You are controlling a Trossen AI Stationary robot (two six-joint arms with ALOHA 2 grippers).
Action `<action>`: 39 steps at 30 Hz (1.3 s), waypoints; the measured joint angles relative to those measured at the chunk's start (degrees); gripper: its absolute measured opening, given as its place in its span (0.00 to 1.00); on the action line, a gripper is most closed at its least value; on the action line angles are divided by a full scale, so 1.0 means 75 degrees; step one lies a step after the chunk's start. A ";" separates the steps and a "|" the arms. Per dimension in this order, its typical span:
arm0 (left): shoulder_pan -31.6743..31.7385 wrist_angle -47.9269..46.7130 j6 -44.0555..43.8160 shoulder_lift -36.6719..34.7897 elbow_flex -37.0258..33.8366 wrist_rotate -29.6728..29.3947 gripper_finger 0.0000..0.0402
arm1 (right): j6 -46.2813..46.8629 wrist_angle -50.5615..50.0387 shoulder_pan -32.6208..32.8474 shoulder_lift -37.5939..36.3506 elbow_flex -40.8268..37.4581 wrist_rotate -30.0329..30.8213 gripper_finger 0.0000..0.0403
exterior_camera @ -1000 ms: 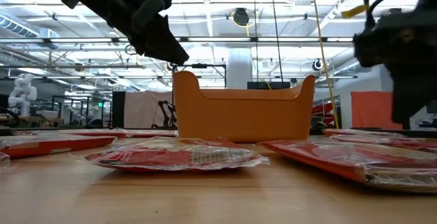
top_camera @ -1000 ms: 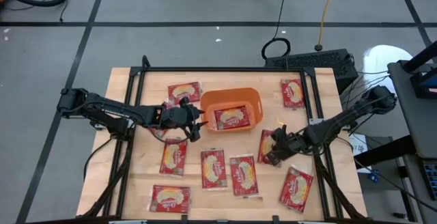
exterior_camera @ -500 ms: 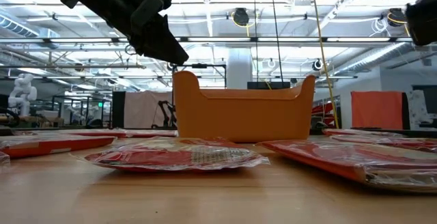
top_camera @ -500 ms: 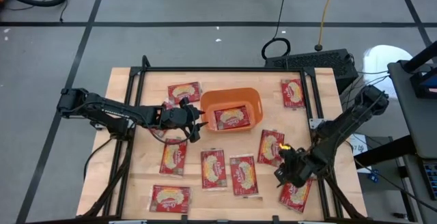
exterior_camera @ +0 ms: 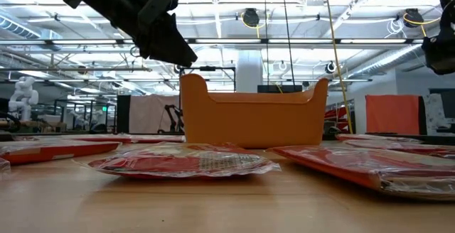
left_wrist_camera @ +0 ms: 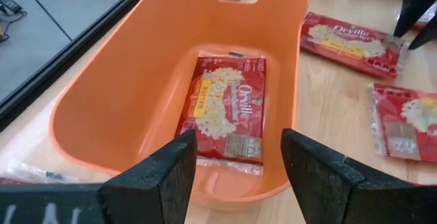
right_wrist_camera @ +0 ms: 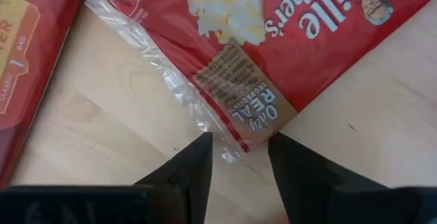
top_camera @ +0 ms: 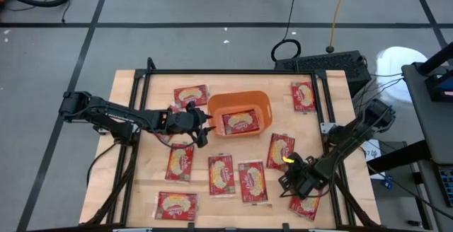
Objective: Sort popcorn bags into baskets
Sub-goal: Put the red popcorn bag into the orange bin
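Note:
The orange basket stands at the table's far middle with one red popcorn bag flat on its floor. My left gripper hovers open and holds nothing, above the basket's left end. My right gripper is open right of the table's middle. It is low over the end of another popcorn bag that lies flat on the wood. That bag's clear end seam reaches the gap between the fingers; whether they touch it, I cannot tell.
Several more popcorn bags lie flat on the table: two at the far side, one at the near right, a row along the near half and one near left. A black frame edges the table.
My right gripper has gone from over the bag right of the middle toward the table's near edge and now stands at that bag's near end. No bag has moved. My left gripper has kept still above the basket.

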 joint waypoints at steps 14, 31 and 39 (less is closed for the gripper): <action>-0.0655 0.1464 0.0483 0.0000 0.0000 0.0021 0.54 | -0.0921 0.0472 -0.0022 -0.0050 -0.0054 0.2177 0.01; -0.1832 0.5653 0.3620 0.1994 0.0212 -0.0055 0.64 | -0.4737 0.2079 -0.0517 -0.2118 -0.0045 0.4310 0.00; -0.1833 0.4870 0.4178 0.3854 0.1921 -0.0857 0.80 | -0.5837 0.2269 -0.0961 -0.2132 -0.0039 0.3759 0.00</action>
